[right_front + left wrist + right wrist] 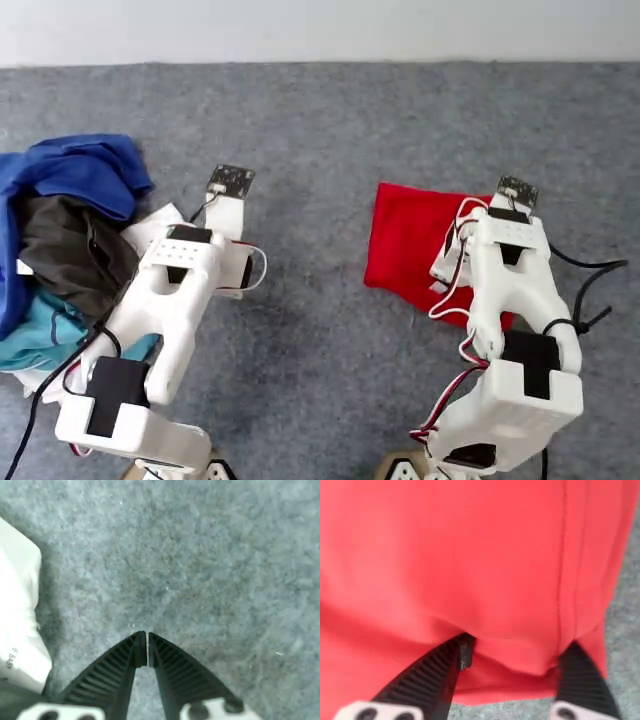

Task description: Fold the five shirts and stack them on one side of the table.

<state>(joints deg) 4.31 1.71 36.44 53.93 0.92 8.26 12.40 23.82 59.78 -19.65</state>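
Note:
A folded red shirt (408, 240) lies on the grey carpeted table (330, 130), right of centre. My right gripper (520, 656) is down on the shirt's near edge, open, with a fold of red cloth (470, 570) lying between its fingers. Heaped at the left edge are unfolded shirts: blue (70, 170), dark grey (70, 250), teal (40, 335) and white (150, 228). My left gripper (147, 641) is shut on nothing, just above bare carpet beside the white shirt (17, 625).
Both arm bases stand at the front edge, the left arm (160, 320) next to the heap and the right arm (515, 300) over the red shirt. Bare carpet lies between the arms and along the back by the white wall (320, 30).

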